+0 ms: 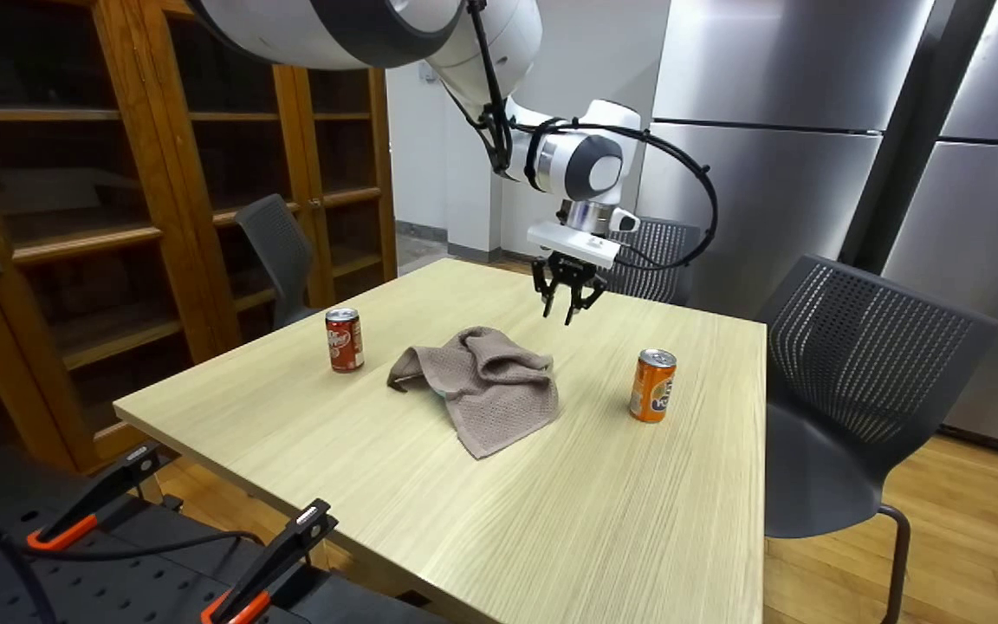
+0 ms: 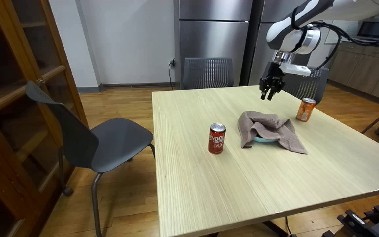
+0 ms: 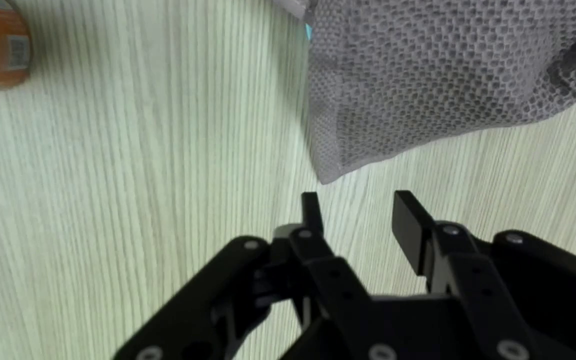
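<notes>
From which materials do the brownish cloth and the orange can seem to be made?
Brownish cloth: matte textile, perhaps cotton or microfibre; the wrist view shows a dimpled, waffle-like texture.
Orange can: seemingly metal, probably aluminium; its top shines silvery, its side is printed.

A cloth (image 2: 270,130) drapes a dish (image 2: 264,139) on the table (image 2: 189,191), between the Dr Pepper can (image 2: 216,138) and Fanta can (image 2: 306,110).

Bright, even light covers the table (image 1: 638,520) I watch from afar, leaving a sheen on the fridge (image 1: 750,208) beyond it; cabinet glass (image 1: 100,295) beside it looks dark, my gripper (image 3: 357,196) above it slightly soft.
</notes>
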